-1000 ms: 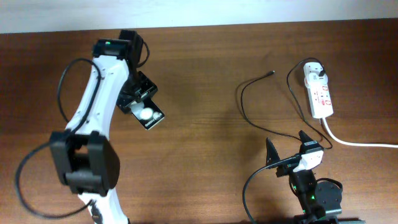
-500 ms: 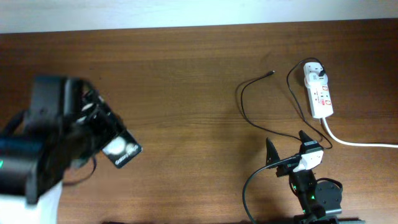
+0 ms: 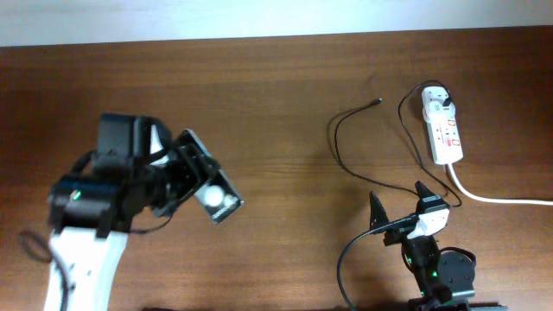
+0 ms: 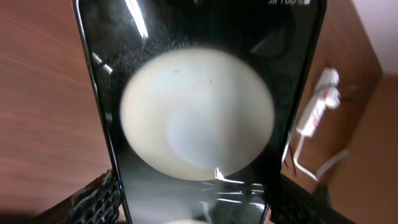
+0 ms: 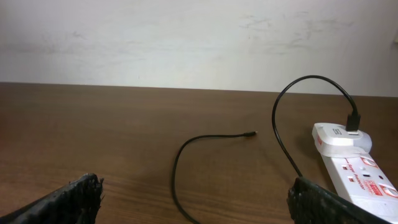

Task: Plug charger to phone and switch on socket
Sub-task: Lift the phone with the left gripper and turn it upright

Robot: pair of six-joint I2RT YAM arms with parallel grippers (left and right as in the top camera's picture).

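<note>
Writing: small white characters are seen at the top edge of the phone point(image 4: 198, 115) in the left wrist view. They are partly cut off and appear to read "100%". Red markings are seen on the socket point(image 3: 442, 130), but none can be read in any view.

Views: only the overhead shows both arms at once. The phone is at the left of the table point(image 3: 285, 78), and the charger point(image 3: 333, 138) and socket are at the right, well apart from it. The left wrist view is nearly filled by the glossy screen and one large round glare patch. The socket is seen small past the phone's right edge. The right wrist view shows no phone. It shows the charger's tip point(image 5: 252, 134) lying free on the wood, its black lead looping up into the white adapter point(image 5: 339, 137) seated at the socket's far end, and a pale wall point(image 5: 186, 37) behind.

Orientation: in the overhead the phone's long axis runs diagonally, with one end toward the lower right. The socket's long axis runs far to near, and a thick white cord point(image 3: 501, 199) leaves its near end toward the right. The charger tip points toward the upper right.

Tools: the left gripper point(image 4: 196, 200) is clamped on the phone's middle, with a pad point(image 4: 96, 199) at each long edge. The right gripper point(image 3: 397, 194) is parked near the front edge with its fingers point(image 5: 68, 202) spread wide, and nothing is held between them.
</note>
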